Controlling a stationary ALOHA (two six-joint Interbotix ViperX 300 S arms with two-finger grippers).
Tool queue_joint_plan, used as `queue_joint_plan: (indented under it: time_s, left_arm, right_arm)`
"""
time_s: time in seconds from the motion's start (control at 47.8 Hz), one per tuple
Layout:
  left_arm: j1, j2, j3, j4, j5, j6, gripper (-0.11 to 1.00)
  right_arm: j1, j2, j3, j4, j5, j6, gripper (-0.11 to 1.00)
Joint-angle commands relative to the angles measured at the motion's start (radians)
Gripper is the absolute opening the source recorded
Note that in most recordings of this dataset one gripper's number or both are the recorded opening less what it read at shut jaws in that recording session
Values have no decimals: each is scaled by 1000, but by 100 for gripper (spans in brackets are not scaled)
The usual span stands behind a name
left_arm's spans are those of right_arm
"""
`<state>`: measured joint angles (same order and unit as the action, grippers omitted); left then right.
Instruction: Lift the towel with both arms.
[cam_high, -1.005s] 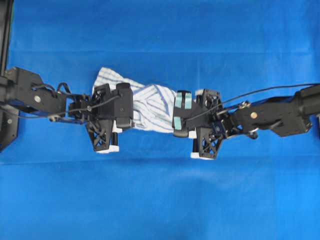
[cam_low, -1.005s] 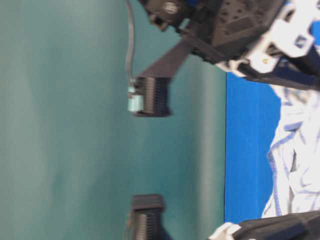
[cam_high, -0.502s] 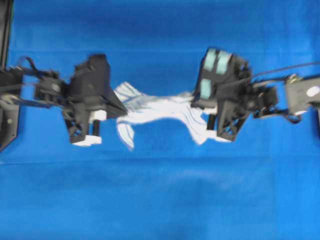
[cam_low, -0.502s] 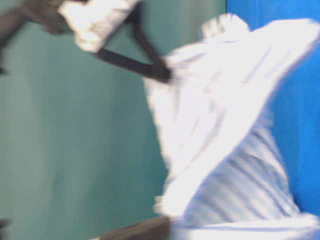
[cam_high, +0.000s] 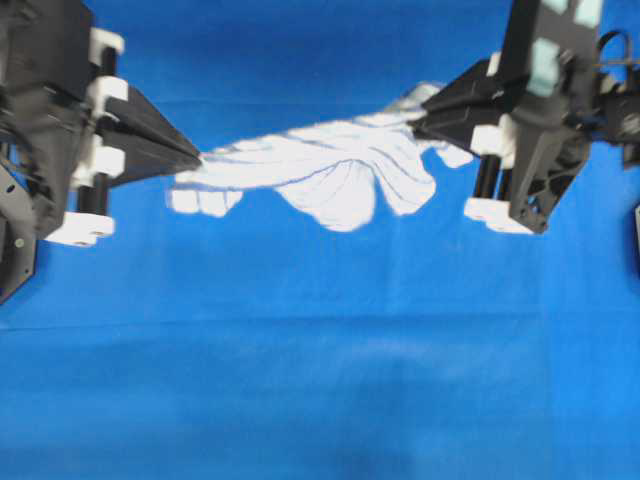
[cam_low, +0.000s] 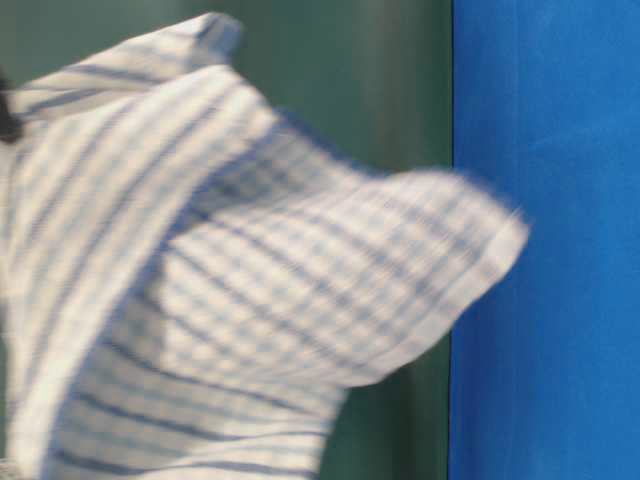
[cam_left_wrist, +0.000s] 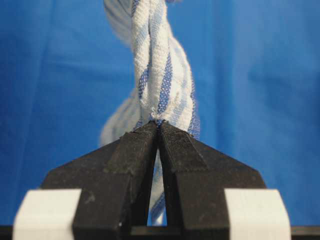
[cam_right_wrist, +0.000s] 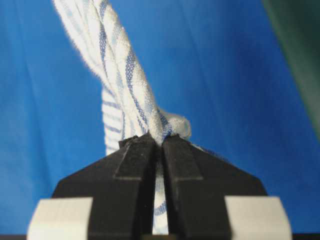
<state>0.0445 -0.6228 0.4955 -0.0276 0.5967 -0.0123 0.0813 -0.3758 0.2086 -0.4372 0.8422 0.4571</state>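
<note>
Lift under way: left gripper (cam_left_wrist: 158, 131) and right gripper (cam_right_wrist: 159, 142) each pinch the towel (cam_high: 330, 165) (jaws nearly closed); next, a level hold.

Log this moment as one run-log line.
left gripper: shut on towel end | right gripper: shut on other end | towel: stretched between both, off blue cloth | phase: lift

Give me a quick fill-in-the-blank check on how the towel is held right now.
1. The left gripper is ____ on one end of the towel.
2. The right gripper pinches the towel's ____ end.
3. Between the grippers the towel hangs above the large ____ cloth.
4. The towel's stripes are blue on ____.

Missing words: shut; other; blue; white
</note>
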Motion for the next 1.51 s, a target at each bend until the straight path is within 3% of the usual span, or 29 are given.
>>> queue_joint_plan:
  time_s: [0.0,0.314,0.942,0.984,1.067,1.214,1.277,1.319,1.486]
  left_arm:
    - [3,-25,-63,5,11,2,1]
    - [3,-51,-124,5,40,5,1]
    - [3,-57,-123,6,-20,12,3]
    - [2,-61,-118,6,-28,11,7]
    - [3,-71,-115,6,-28,9,27]
    - [3,-87,-106,6,-31,8,73]
    - [3,-91,-98,6,-31,8,86]
    - [3,-89,-95,6,-31,6,90]
    - [3,-80,-92,6,-35,6,89]
  right_arm:
    - [3,-18,-67,-6,21,-14,4]
    - [9,-20,-164,-6,51,-43,4]
    - [11,-20,-160,2,52,-49,4]
    - [12,-20,-160,2,52,-49,5]
    - [11,-20,-155,2,54,-46,10]
    - [11,-20,-144,-6,72,-48,55]
    - [12,-20,-141,-6,81,-48,67]
    - [11,-20,-140,-6,87,-48,69]
    - [11,-18,-135,-6,92,-44,66]
